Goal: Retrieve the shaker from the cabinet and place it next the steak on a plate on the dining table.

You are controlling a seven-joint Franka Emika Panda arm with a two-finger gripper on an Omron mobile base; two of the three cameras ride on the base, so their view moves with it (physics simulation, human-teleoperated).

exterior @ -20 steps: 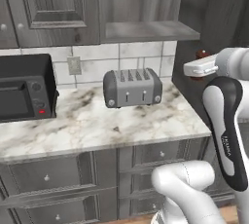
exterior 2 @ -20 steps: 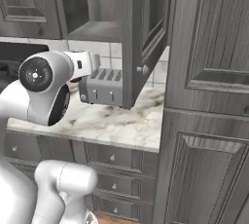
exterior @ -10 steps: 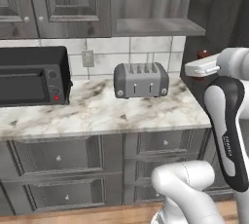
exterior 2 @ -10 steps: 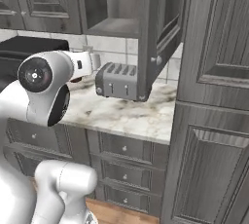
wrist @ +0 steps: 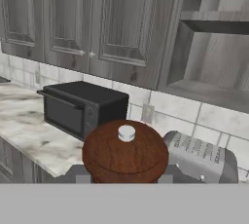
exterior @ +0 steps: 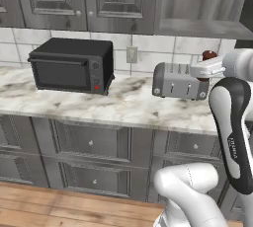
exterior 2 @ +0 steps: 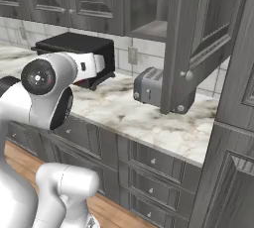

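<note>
**Shaker in the claw, table not yet in sight**

Left base view: the arm rises at the right edge, and its gripper (exterior: 211,67) is carried high, level with the top of the toaster (exterior: 179,81). A small dark red knob, the top of the shaker (exterior: 209,55), pokes up just above the white hand. The black oven (exterior: 72,65) stands well to the left on the marble counter (exterior: 113,106). Above the toaster the cabinet (exterior: 205,4) stands open, its pale shelf bare where it shows.

Right base view: the arm's big white joint fills the left side and the hand reaches out in front of the oven. The cabinet's open door (exterior 2: 197,43) hangs forward over the toaster. The fingers themselves are hidden behind the hand here.

Hand view: the shaker's round reddish-brown top with its pale centre stud sits directly in front of the camera, between the two dark fingertips, which press against its sides. So the claw is narrow and clamped on the shaker, whose long axis stands upright, across the gripper's own line.

Judgement: the fetch looks done and the carry is under way. Neither plate, steak nor dining table appears, so which way the plate lies from the claw cannot be told; the base probably has to turn away from this wall counter.
</note>
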